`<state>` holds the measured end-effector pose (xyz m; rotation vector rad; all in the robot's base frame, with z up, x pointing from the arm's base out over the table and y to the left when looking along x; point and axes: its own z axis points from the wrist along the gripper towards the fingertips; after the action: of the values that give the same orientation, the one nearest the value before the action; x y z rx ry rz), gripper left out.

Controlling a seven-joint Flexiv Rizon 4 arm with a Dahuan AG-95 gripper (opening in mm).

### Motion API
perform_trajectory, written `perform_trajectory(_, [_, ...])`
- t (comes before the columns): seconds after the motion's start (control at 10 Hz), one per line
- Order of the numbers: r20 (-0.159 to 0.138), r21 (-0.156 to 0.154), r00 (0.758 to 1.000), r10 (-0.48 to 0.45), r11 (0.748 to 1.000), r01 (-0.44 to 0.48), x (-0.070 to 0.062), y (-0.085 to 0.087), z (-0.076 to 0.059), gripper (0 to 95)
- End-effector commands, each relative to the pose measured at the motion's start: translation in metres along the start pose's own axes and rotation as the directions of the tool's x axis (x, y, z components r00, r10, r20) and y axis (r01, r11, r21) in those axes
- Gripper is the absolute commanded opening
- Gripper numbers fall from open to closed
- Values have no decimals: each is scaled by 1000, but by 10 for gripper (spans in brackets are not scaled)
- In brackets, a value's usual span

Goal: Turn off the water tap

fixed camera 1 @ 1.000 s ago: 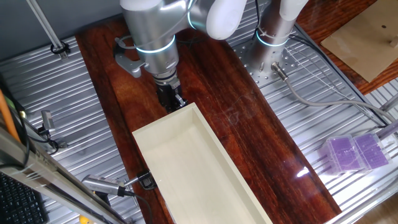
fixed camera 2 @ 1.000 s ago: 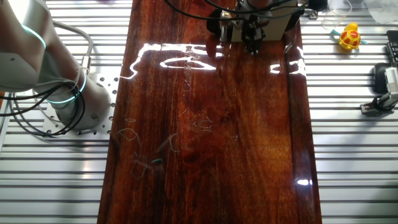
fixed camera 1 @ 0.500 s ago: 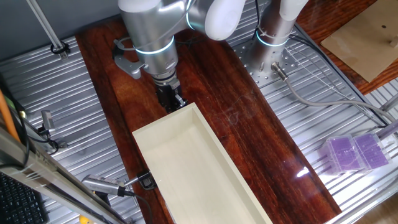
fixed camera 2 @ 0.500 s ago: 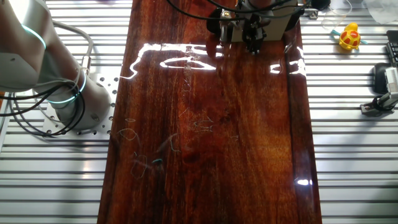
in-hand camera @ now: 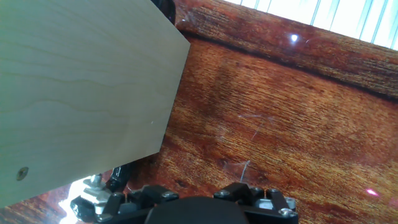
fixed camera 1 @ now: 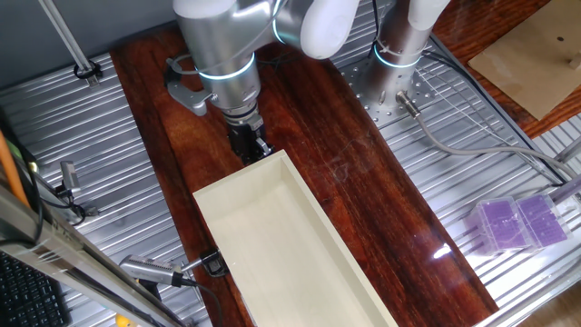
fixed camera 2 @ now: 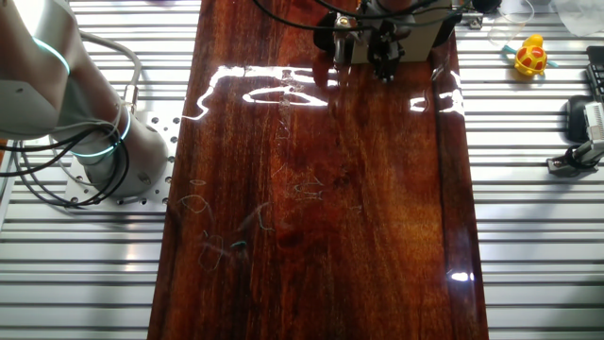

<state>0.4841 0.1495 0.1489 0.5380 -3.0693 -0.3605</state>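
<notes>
Pale wooden box point(fixed camera 1: 300, 245) on the table, nothing visible inside; fingers point(fixed camera 1: 248, 143) at its end, spacing unclear

Arm reaching down, claw well above the worktop

Your silver arm point(fixed camera 1: 222, 54) bends down from the far end, its wrist pointing almost straight down. The black claw point(fixed camera 1: 251, 143) hangs well above the worktop point(fixed camera 1: 363, 173). In the other fixed view the claw point(fixed camera 2: 384, 59) shows dark and small; you cannot tell how its jaws stand.
</notes>
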Motion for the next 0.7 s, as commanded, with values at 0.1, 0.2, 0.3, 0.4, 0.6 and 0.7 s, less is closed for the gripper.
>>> perform_trajectory(0.1, [-1,10,1000,-8,1000,8,-3,1,-2,760])
perform_trajectory(0.2, [-1,18,1000,-18,1000,18,-3,1,-2,760])
perform_trajectory(0.3, [2,20,1000,-26,999,26,-4,1,-2,760])
perform_trajectory(0.4, [0,22,1000,-30,999,30,-5,1,-2,760])
perform_trajectory(0.6, [-9,39,999,-47,998,47,-4,0,-3,760])
perform_trajectory(0.7, [-11,43,998,-54,998,54,-2,-1,-3,760])
